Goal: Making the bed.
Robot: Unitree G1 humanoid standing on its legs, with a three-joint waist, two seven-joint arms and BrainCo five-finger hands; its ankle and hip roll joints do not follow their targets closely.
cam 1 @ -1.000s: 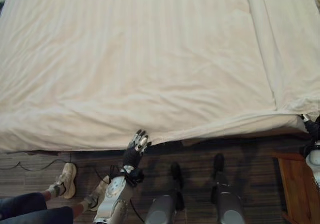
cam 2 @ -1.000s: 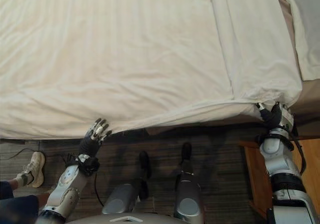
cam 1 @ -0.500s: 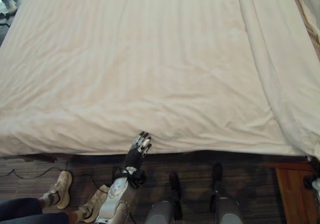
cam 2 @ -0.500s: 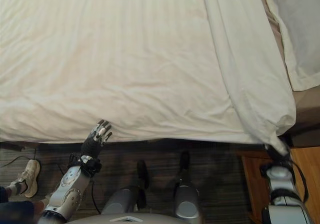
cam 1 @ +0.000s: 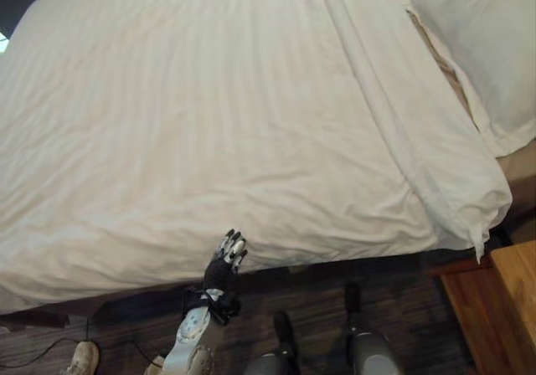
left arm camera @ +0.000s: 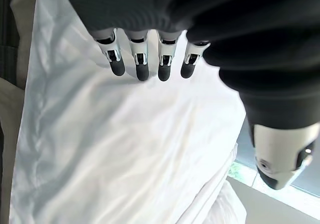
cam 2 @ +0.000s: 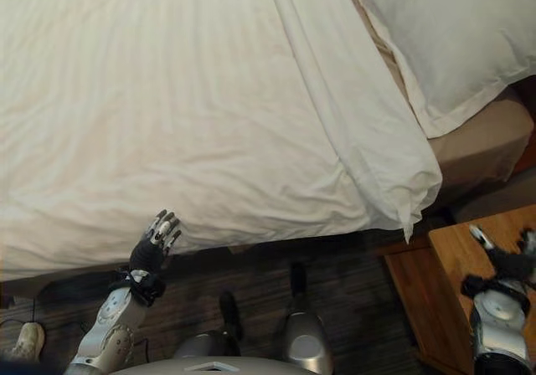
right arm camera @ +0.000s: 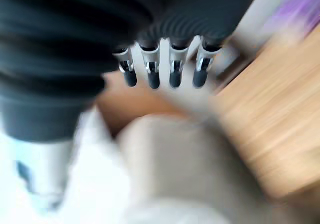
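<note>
Currently, bed: the white duvet (cam 1: 218, 124) is lying spread over the mattress, its near edge hanging over the side facing the robot; a turned-back band is running along its pillow end, ending in a drooping corner (cam 2: 408, 192)
Pillow: a white pillow (cam 2: 435, 32) is resting at the head of the bed, just beyond that band
Left hand: the left hand (cam 1: 228, 256) is reaching up at the duvet's near hem, fingers (left arm camera: 141, 64) extended and relaxed, holding nothing; whether the tips are touching the cloth I cannot tell
Right hand: the right hand (cam 2: 508, 259) is hovering over the wooden bedside table (cam 2: 452, 283), fingers (right arm camera: 174, 66) straight, gripping nothing, well apart from the duvet
Key relation: the hem is running left to right, across the left hand's reach, behind its fingertips; the drooping corner is lying up and to the left of the right hand
Judgement: the left hand is nearer for smoothing or tugging the hem; the right is the better candidate for the corner
</note>
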